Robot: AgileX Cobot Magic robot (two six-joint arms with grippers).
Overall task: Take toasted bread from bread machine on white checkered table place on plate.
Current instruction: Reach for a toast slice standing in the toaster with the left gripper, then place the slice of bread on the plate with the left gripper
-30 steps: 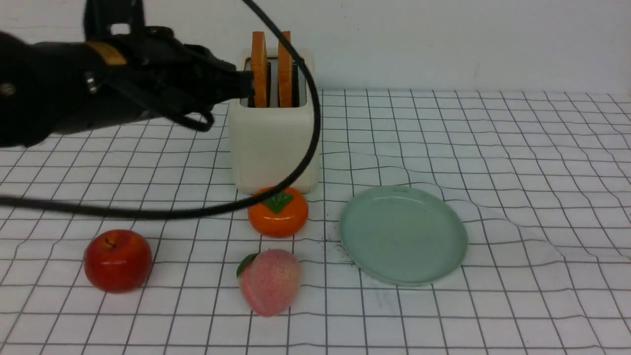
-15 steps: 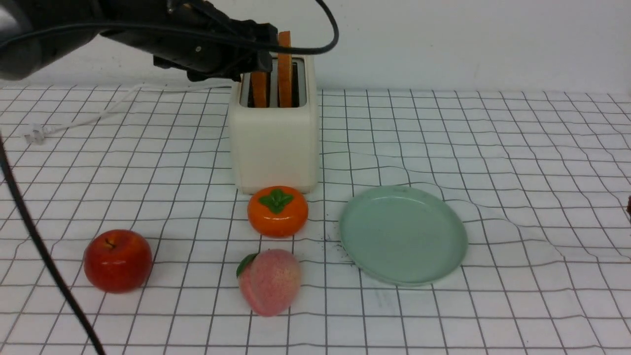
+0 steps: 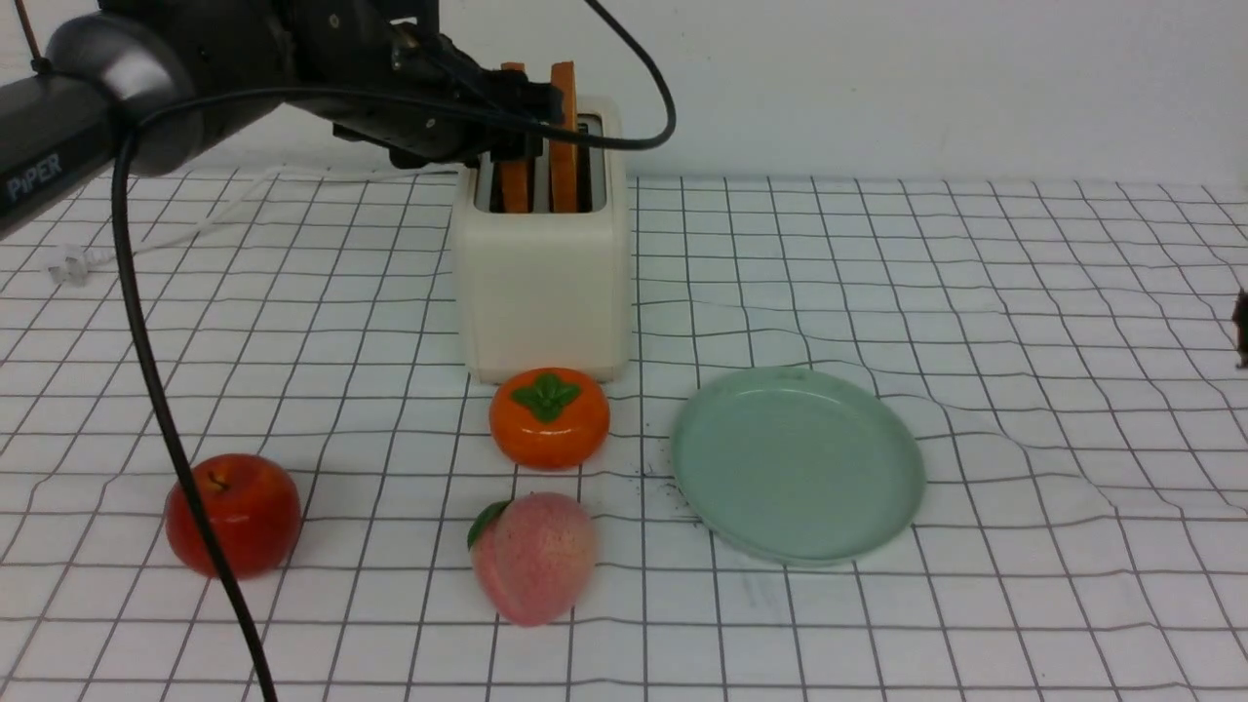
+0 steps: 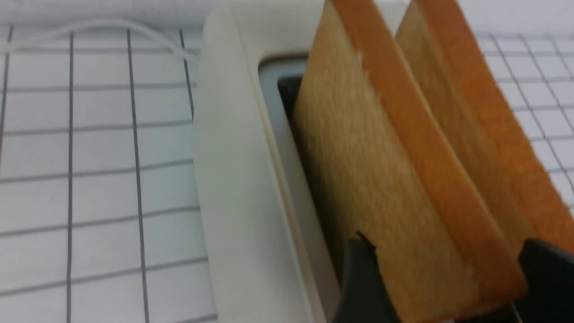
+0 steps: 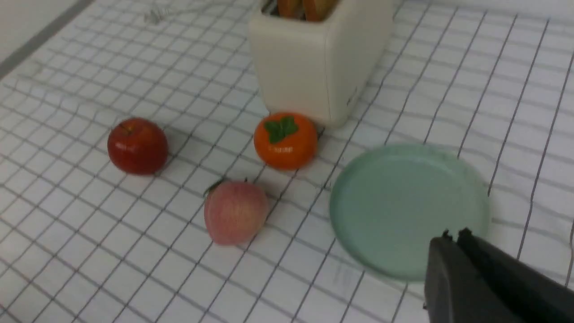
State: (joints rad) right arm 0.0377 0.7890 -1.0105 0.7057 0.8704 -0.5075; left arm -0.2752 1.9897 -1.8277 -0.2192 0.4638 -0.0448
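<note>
**Front and wrist views.** The left gripper (image 4: 446, 244) was brought in from the upper left of the front view to the top of the bread machine (image 3: 541, 283), at upper centre, so that one piece of toasted bread could be drawn upward. Its fingers (image 4: 361, 278) were set apart, one on either side of the left-hand slice (image 4: 381, 170). The right-hand slice (image 4: 489, 130) was left outside them. Both slices were seated upright in the slots with their tops projecting — nothing had been lifted yet.

The plate (image 3: 798, 468), bare, was laid at centre right on the white checkered table (image 3: 975, 273), near the machine, presumably to keep the transfer short. The right gripper (image 5: 453, 237) was shown at the lower right of its wrist view with its fingers pressed together and nothing between them, and was judged to be on the move. An apple (image 3: 232, 514), a persimmon (image 3: 549, 419) and a peach (image 3: 533, 556) were set in front of the machine and form no part of the task.

**Not resolved.** It could not be told whether the pads were pressing on the slice or merely flanking it — the left wrist view was blurred and the fingers were cropped by its lower edge. In the front view the left-hand slice's middle was masked by the gripper. The lower parts of both slices were hidden in the slots. Of the right arm, only a dark sliver was shown at the right edge of the front view.
</note>
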